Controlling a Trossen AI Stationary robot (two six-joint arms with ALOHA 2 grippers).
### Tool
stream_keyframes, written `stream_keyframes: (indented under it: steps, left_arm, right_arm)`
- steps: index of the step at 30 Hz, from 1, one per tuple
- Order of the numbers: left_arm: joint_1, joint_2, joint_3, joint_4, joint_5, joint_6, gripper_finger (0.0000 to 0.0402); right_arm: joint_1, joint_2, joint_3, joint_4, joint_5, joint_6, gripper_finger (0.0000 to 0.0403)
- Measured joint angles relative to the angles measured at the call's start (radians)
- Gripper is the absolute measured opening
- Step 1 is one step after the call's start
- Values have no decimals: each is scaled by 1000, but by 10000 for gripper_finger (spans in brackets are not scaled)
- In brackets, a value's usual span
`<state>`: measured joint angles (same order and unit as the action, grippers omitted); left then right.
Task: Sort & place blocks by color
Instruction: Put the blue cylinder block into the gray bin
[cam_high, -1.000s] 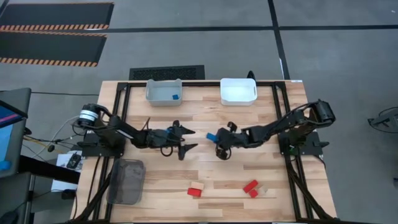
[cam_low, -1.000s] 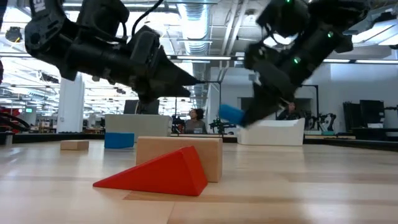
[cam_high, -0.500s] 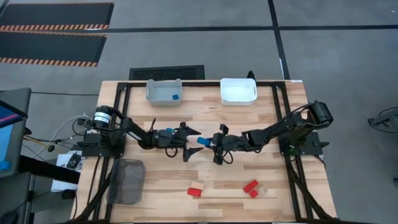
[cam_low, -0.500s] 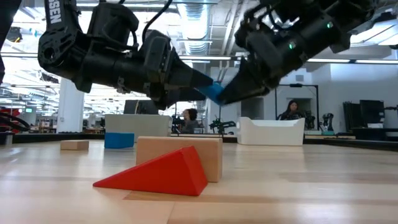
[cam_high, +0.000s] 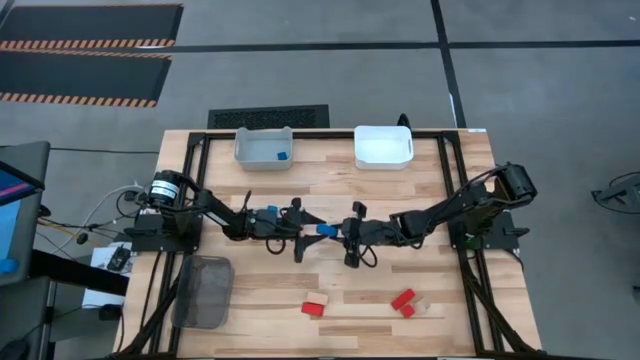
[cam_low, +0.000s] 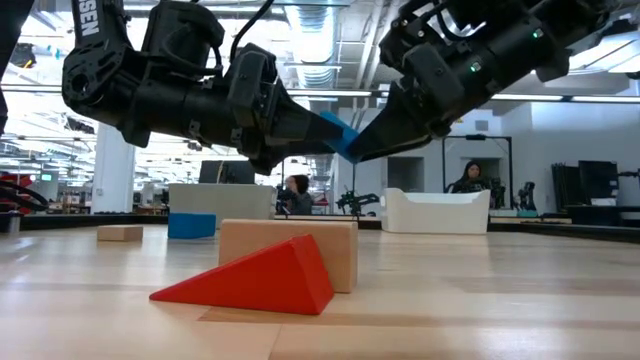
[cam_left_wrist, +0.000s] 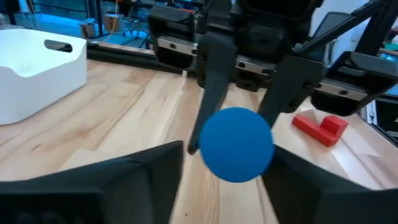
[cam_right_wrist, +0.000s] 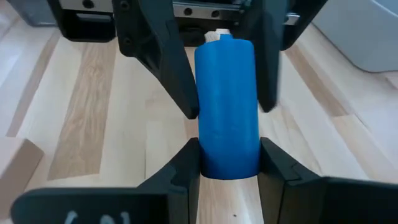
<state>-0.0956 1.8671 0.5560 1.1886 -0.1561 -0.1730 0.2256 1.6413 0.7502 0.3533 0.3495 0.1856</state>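
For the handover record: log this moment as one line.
stage: mid-air handover | right gripper: shut on blue cylinder | left gripper: straddling its far end, not clamped | table: red, tan blocks wait

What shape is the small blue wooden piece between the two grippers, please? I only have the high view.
Observer: In the right wrist view it is a blue wooden cylinder, and the right gripper is shut on its near end.
Operator: Where is the left gripper on it?
Observer: The left gripper sits around the far end, facing the right one.
Operator: Is it off the table?
Observer: Yes. The low view shows it in the air above the table, higher than the red wooden wedge and the tan wooden block.
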Motion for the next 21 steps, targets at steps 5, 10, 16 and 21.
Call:
stream_keyframes:
  steps: [5,10,16,21]
  left_arm:
    - [0,0,0,0,9,9,93]
    - [3,0,0,1,14,8,88]
    - [3,0,0,0,-22,-1,113]
    - [3,0,0,-1,-33,-8,125]
  right_arm:
    - [-7,0,0,-4,-6,-6,125]
    - [-13,0,0,-2,-6,5,187]
    - [-19,0,0,2,-6,23,252]
    - [-19,0,0,-1,-3,23,258]
